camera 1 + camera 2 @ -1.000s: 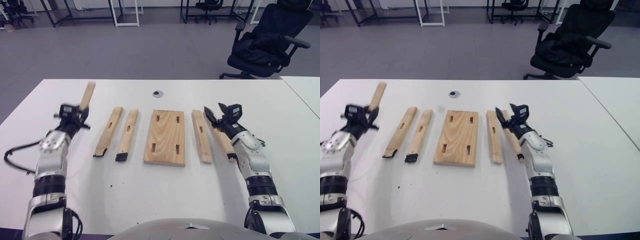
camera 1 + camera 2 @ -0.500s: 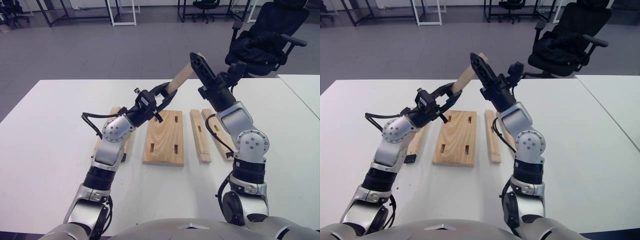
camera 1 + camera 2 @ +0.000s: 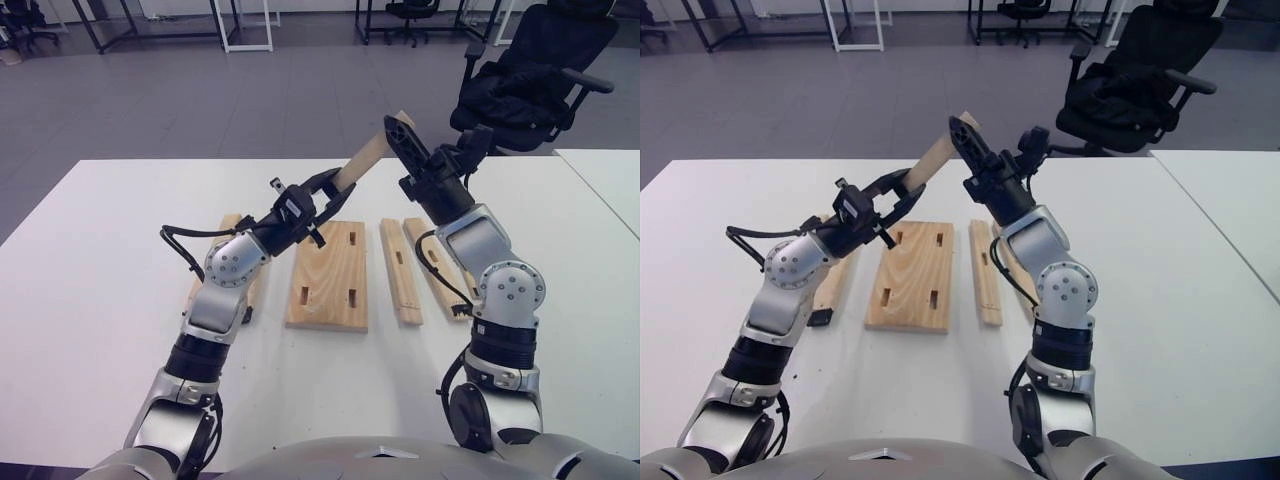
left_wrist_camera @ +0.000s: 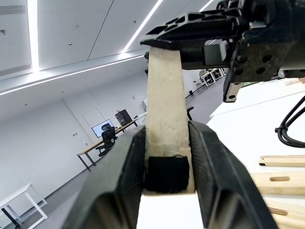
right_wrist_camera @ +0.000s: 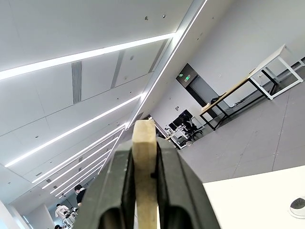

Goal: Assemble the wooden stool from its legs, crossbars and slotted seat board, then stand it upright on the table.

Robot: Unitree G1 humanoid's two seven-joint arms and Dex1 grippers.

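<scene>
A light wooden bar (image 3: 368, 155) hangs tilted in the air above the far end of the slotted seat board (image 3: 328, 275). My left gripper (image 3: 335, 183) is shut on the bar's lower end, where the left wrist view shows a black patch between the fingers (image 4: 124, 176). My right gripper (image 3: 400, 135) is shut on the upper end; in the right wrist view the bar (image 5: 144, 138) sits edge-on between its fingers. The board lies flat mid-table. Two slotted legs (image 3: 403, 272) lie to its right. Two more legs (image 3: 835, 280) lie left of it, partly behind my left arm.
The white table (image 3: 90, 300) has free room at its left, right and near side. A second white table (image 3: 610, 185) stands at the right, right up against this one. A black office chair (image 3: 535, 85) stands on the floor beyond the far right corner.
From either side both arms swung in over the board, the left carrying the bar. The right gripper took its upper end. In the last half second the bar sank slightly.
</scene>
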